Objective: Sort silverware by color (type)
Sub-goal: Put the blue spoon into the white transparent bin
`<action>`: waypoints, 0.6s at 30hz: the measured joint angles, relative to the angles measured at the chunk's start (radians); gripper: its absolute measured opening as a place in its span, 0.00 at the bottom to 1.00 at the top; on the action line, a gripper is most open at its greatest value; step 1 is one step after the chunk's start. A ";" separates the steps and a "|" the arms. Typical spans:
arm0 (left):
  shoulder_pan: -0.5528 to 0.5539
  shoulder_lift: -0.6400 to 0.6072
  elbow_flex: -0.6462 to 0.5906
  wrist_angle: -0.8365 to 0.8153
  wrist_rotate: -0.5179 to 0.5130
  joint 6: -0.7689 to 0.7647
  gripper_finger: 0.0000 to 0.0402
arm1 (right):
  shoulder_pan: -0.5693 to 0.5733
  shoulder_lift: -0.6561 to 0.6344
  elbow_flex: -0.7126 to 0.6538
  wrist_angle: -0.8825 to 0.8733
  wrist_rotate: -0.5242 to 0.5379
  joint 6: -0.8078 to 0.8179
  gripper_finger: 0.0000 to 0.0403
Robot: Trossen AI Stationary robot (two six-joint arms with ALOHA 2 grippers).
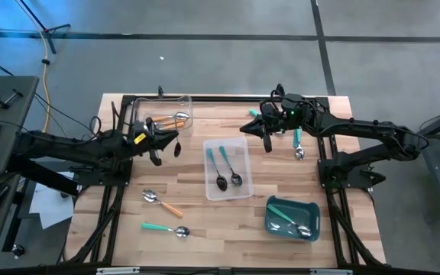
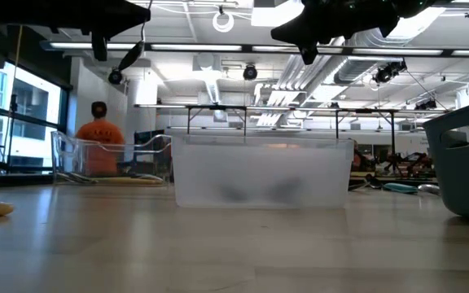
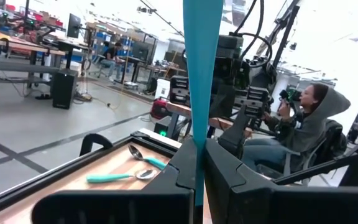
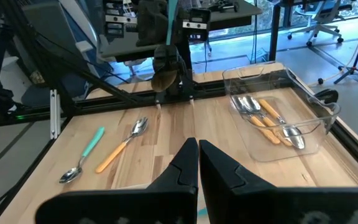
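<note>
My left gripper (image 1: 166,145) hovers above the table's left half, shut on a teal-handled spoon (image 4: 165,74). In the left wrist view the spoon's handle (image 3: 201,68) rises from between the fingers. My right gripper (image 1: 266,141) hangs shut above the far right part of the table, and nothing shows between its fingers (image 4: 197,158). Loose spoons lying flat on the wood: an orange one (image 1: 163,202), a green one (image 1: 165,228) and a teal one (image 1: 299,145). My left gripper pinches the spoon's teal handle (image 3: 196,146) between its two fingers, which lie across it. The fingers come about level from the table's left. The spoon stands upright in the hold, handle up and bowl (image 4: 163,79) hanging below, clear of the table.
A clear tray (image 1: 183,103) at the far left holds orange-handled spoons. A second clear tray (image 1: 243,149) in the middle holds two teal ones. A teal bin (image 1: 312,210) at the near right holds a green one. People sit and stand in the room beyond.
</note>
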 joint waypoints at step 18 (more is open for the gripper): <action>0.118 0.243 0.026 0.185 0.114 -0.077 0.00 | 0.040 0.139 0.000 0.306 0.002 0.162 0.00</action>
